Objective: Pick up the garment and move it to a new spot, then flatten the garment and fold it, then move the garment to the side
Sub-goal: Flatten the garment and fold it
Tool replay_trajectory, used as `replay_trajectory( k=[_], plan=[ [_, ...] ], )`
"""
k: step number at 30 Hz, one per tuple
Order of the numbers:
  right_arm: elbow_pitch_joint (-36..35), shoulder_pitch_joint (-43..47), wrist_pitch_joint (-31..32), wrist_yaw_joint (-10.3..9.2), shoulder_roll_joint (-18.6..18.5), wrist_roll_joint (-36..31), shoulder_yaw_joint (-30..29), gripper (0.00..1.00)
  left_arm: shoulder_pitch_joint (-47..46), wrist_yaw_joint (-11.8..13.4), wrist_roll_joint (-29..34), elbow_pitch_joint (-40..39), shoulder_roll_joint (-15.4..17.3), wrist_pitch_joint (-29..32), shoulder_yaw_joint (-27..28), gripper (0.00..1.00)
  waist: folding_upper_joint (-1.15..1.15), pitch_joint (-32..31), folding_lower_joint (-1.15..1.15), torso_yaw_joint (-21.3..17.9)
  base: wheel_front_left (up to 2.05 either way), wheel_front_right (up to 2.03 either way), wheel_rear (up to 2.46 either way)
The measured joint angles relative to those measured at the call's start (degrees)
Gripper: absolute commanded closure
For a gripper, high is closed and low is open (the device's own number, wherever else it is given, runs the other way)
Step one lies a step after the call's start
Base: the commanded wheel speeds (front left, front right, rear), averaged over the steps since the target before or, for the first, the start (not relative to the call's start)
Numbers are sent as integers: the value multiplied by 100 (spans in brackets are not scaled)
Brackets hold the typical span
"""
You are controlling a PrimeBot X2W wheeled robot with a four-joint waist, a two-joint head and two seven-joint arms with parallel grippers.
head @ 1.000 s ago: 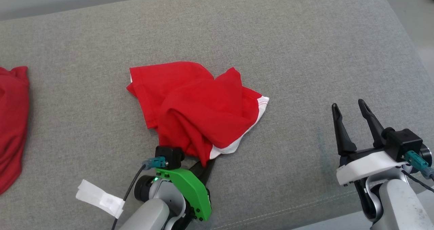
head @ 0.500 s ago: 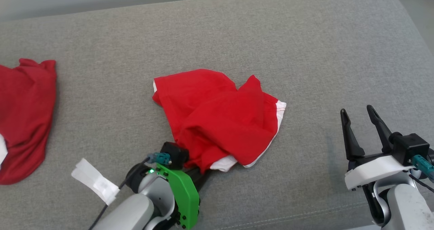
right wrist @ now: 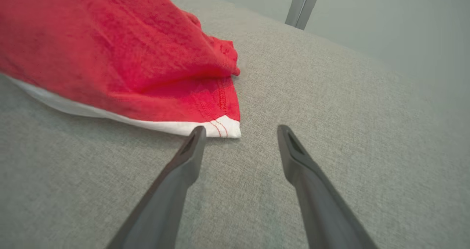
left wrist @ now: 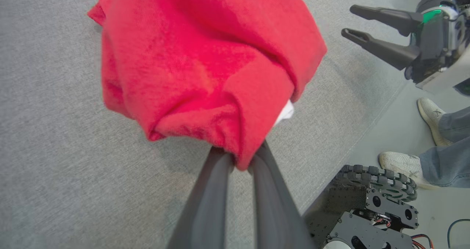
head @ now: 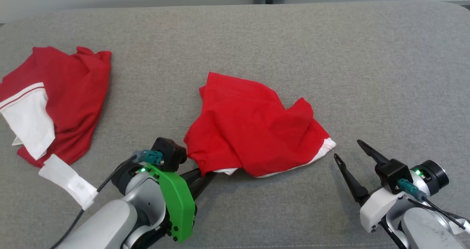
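Head view, nearest first: the left gripper [head: 206,174] sits at 7 o'clock, its fingers pinched tight on the near hem of the garment [head: 253,131], where a scrap of white trim shows. At 4 o'clock the right gripper [head: 347,149] has its fingers spread wide and holds nothing, its tips near the garment's white-edged corner. A white tag [head: 68,181] hangs on the left arm's cable at 8 o'clock. The garment, red and crumpled, lies in the middle of the grey cushion [head: 330,58], bunched at the left gripper and spreading away toward 12 o'clock. A second garment [head: 73,91], red with a white panel, lies at 9 o'clock, well apart from the first. In the left wrist view both fingers meet on a fold of red cloth. At 3 o'clock there, a person's pale shoes [left wrist: 433,111] stand on the floor past the cushion's edge, with the robot's wheeled base [left wrist: 378,194] at 5 o'clock. In the right wrist view the left fingertip lies against the white corner, and whether it touches I cannot tell.
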Motion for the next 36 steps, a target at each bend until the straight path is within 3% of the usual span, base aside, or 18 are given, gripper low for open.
replay_trajectory(
  k=[6, 14, 34, 35, 36],
  plan=[
    [323, -165, 0, 1, -293, 120, 611, 0, 52, -3, -234, -550, 120, 240, 63, 100, 0, -4, 0, 284, 0, 0, 0],
    [587, -337, 0, 1, -307, 508, 1236, 0, 322, 84, -411, -940, 279, 342, 190, 100, 0, -6, 0, 548, 0, 0, 0],
    [917, -732, -1, 2, -559, 1346, 1983, 0, 620, 411, -563, -1517, 535, 467, 450, 100, 0, 38, 0, 503, 0, 0, 0],
    [923, -740, -1, 2, -575, 1374, 2006, 2, 646, 412, -570, -1525, 547, 467, 456, 100, 0, 34, 0, 496, 0, 0, 0],
    [932, -751, -1, 2, -590, 1402, 2035, 11, 667, 417, -601, -1532, 559, 470, 456, 100, 0, 26, 0, 489, 0, 0, 0]
  ],
)
